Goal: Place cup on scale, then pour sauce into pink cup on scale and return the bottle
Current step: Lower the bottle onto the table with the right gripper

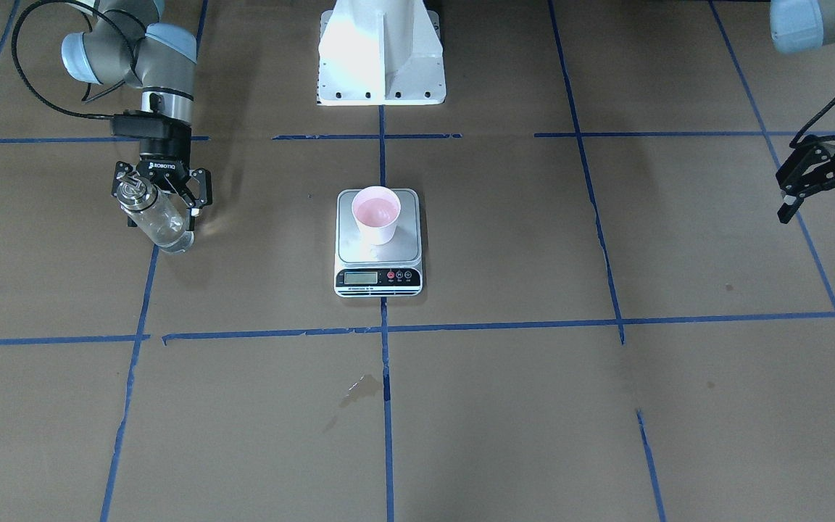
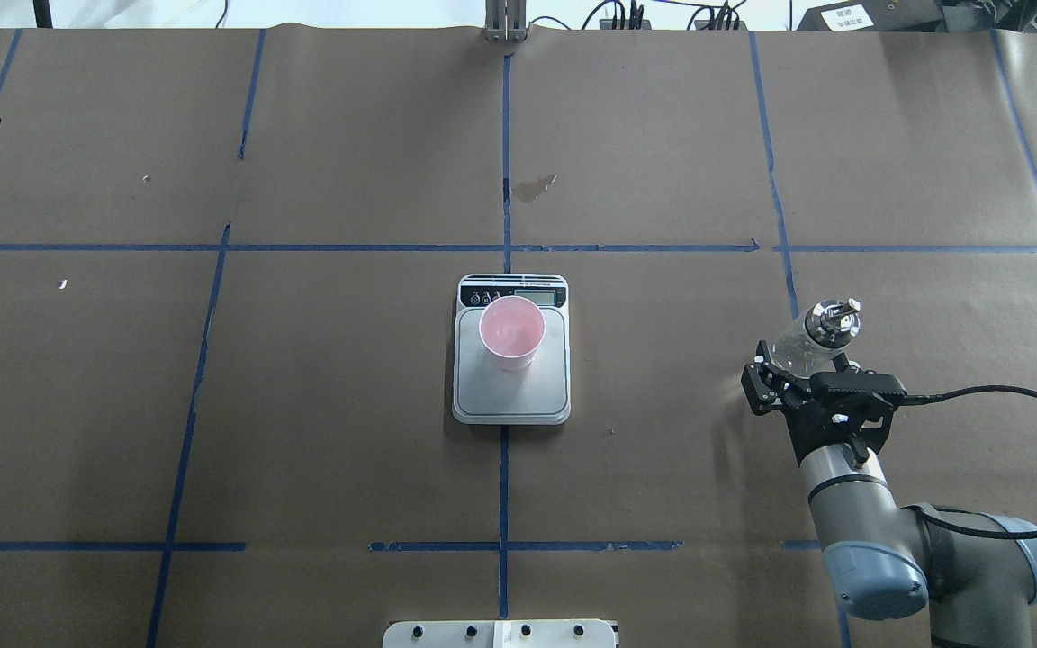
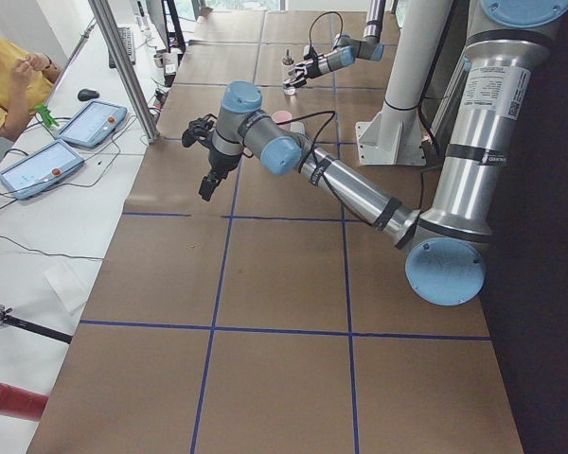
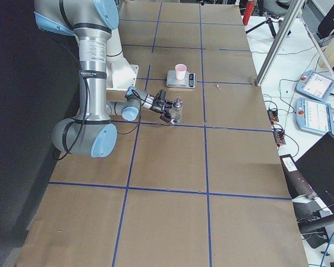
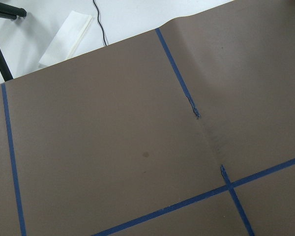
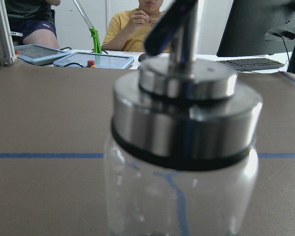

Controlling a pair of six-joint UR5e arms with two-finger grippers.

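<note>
Right jaws open around the upright bottle (image 1: 160, 221), well apart from the scale (image 1: 363, 251) mid-surface, where the cup (image 1: 377, 214) stands on its platform; left jaws apart, holding nothing, over the other end of the surface (image 1: 533, 406).

I read it as robotics lab — counter (image 2: 347, 378) papered brown with blue tape grid (image 2: 347, 247), teach pendants (image 3: 93, 123) on side bench (image 3: 38, 227), seated operator (image 3: 5, 80), monitor (image 6: 255, 24), keyboard (image 6: 250, 62), aluminium frame post (image 3: 128, 71).

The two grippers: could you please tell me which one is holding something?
Neither: the right gripper's jaws are open around the glass bottle, whereas the left gripper stands open with nothing between its jaws.
</note>
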